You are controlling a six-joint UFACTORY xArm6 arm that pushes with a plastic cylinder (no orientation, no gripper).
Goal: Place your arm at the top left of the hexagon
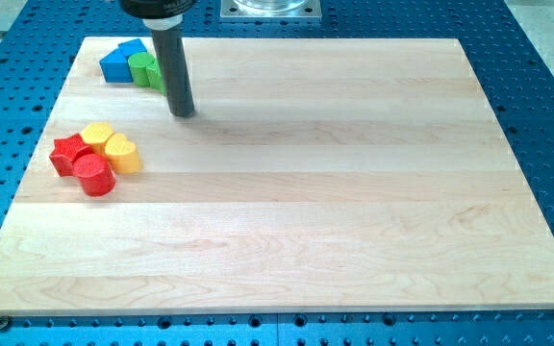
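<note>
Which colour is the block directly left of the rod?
Green, seen in the camera view, beside my tip.

Robotics lab bench, not home or shop. Blue metal base plate (537, 106) with regular grid of threaded mounting holes surrounds pale wooden board (306, 192). Silver machined mounting plate (269, 9) at view's top edge. Dark rod (174, 67) of robot arm hangs over board. Small coloured toy-like blocks (96, 159) laid out as test pieces. Surfaces bare, clean, evenly lit.
</note>
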